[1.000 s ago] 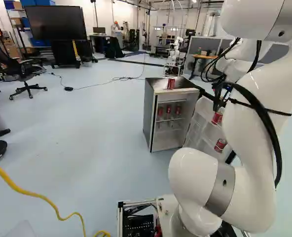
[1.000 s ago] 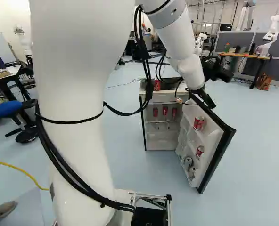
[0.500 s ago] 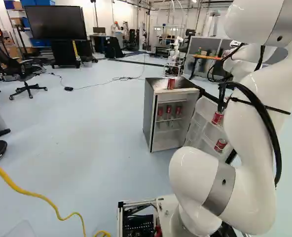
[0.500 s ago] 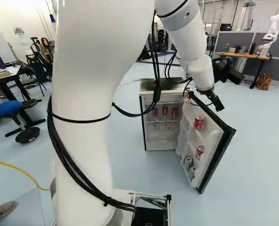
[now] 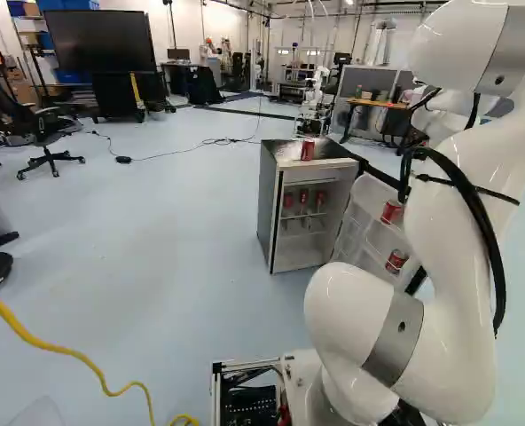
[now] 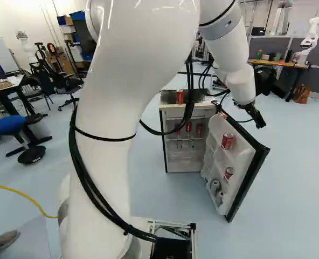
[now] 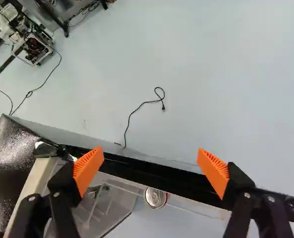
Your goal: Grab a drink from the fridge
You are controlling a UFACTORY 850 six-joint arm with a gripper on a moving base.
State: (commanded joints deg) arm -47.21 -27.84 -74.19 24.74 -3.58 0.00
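The opening of the fridge (image 6: 170,145) can be counted as done: its door (image 6: 240,162) is swung wide, out to the right and toward the near side. The taking of a drink is still to be done, since nothing is held by the gripper (image 7: 151,167); its fingers are spread well apart, above the door's black top edge. An approach to the door's inner side, a grip and a lift are judged to be left. Drinks can be seen in several places: an upper can (image 6: 227,141) and a lower can (image 6: 229,172) are held in the door's shelves, three red-marked drinks (image 6: 188,127) are lined up inside the cabinet, and another can (image 6: 180,96) is set on top. The upper can is coloured mostly red with paler print, and is capped by a round silver lid; whether it is sealed cannot be told.
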